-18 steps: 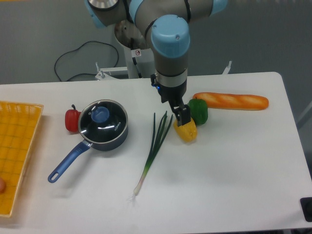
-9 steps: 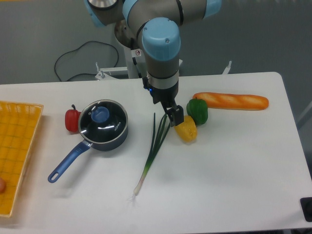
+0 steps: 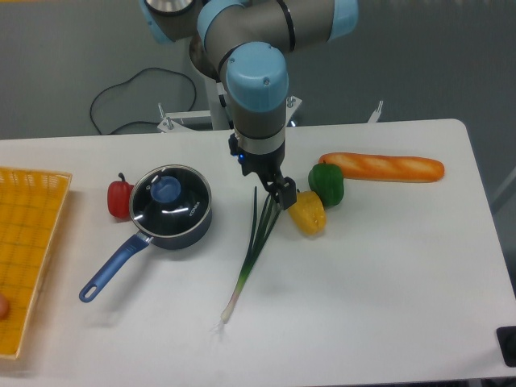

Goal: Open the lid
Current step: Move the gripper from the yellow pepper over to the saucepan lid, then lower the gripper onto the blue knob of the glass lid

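Note:
The lid (image 3: 170, 196), a round glass disc with a metal rim and a blue centre knob (image 3: 166, 189), sits closed on the dark blue saucepan (image 3: 172, 219), left of the table's middle. The pan's blue handle (image 3: 114, 268) points to the front left. My gripper (image 3: 281, 194) hangs to the right of the pan, above the top of the spring onion (image 3: 256, 243) and next to the yellow pepper (image 3: 307, 214). It holds nothing. Its fingers look close together, but they are open.
A red pepper (image 3: 119, 197) lies just left of the pan. A green pepper (image 3: 326, 184) and a baguette (image 3: 383, 167) lie to the right of my gripper. A yellow basket (image 3: 24, 242) stands at the left edge. A black cable (image 3: 129, 97) runs behind the table.
My gripper has moved left, from over the yellow pepper to over the spring onion's top, nearer the pan. The lid and pan have not moved.

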### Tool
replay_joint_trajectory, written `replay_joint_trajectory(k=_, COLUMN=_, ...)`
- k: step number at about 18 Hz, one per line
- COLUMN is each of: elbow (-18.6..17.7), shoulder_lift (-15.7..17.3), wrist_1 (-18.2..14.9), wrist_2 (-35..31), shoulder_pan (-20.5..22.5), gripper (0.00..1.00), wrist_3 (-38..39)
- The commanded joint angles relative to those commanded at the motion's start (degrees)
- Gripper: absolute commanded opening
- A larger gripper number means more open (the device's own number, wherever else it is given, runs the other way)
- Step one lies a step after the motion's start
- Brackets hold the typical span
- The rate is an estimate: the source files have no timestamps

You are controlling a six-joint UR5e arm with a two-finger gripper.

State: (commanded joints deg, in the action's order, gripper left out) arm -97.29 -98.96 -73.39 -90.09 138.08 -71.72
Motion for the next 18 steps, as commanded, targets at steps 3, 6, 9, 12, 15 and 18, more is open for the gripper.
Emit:
replay_joint_trajectory(k=3, elbow=-1.3, shoulder_lift=-0.1, wrist_1=0.1, wrist_2=0.2, shoulder_pan=-1.6, gripper=1.00, wrist_3=1.5)
replay_joint_trajectory(k=6, elbow=-1.5, shoulder_lift=-1.0, wrist_1=0.1, wrist_2=0.2, shoulder_pan=-3.6, gripper=1.00, wrist_3=9.4)
replay_joint_trajectory(k=9, elbow=-2.6, shoulder_lift=-1.1, wrist_1=0.4, wrist_2=0.2, shoulder_pan=-5.7, gripper=1.00, wrist_3=12.7)
replay_joint_trajectory(k=12, elbow=-2.6, shoulder_lift=-1.0, wrist_1=1.0, wrist_2=0.2, shoulder_pan=-7.0, gripper=1.00, wrist_3=14.0)
replay_joint_trajectory(k=15, elbow=-2.7, shoulder_lift=-0.8, wrist_1=1.1, wrist_2=0.2, shoulder_pan=-9.0, gripper=1.00, wrist_3=17.9)
replay_joint_trajectory(k=18, elbow=-3.9, shoulder_lift=-0.7, wrist_1=1.3, wrist_2=0.3, shoulder_pan=-11.2, gripper=1.00, wrist_3=21.5)
